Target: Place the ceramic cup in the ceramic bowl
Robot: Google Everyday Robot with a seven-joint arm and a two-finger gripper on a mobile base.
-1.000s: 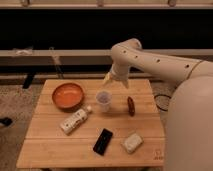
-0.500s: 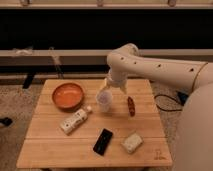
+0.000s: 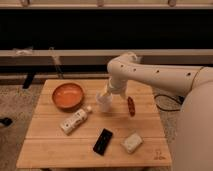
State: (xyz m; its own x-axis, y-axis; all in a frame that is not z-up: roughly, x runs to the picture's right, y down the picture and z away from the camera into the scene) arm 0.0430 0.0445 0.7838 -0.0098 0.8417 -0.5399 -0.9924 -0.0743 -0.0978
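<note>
The ceramic cup (image 3: 104,103), small and pale white, stands upright near the middle of the wooden table (image 3: 50,150). The ceramic bowl (image 3: 67,95), shallow and orange-brown, sits at the table's back left, about a cup's width to the left of the cup. My gripper (image 3: 106,94) hangs from the white arm (image 3: 150,75) and is right at the cup's rim, on its upper right side. The gripper's tip is partly hidden against the cup.
A white bottle with a label (image 3: 75,120) lies in front of the bowl. A black flat object (image 3: 103,141) and a pale packet (image 3: 132,142) lie near the front edge. A dark reddish-brown oval object (image 3: 131,106) lies right of the cup.
The arm has swung left and down, bringing the gripper from above and right of the cup to the cup's rim. The cup and bowl have stayed in place.
</note>
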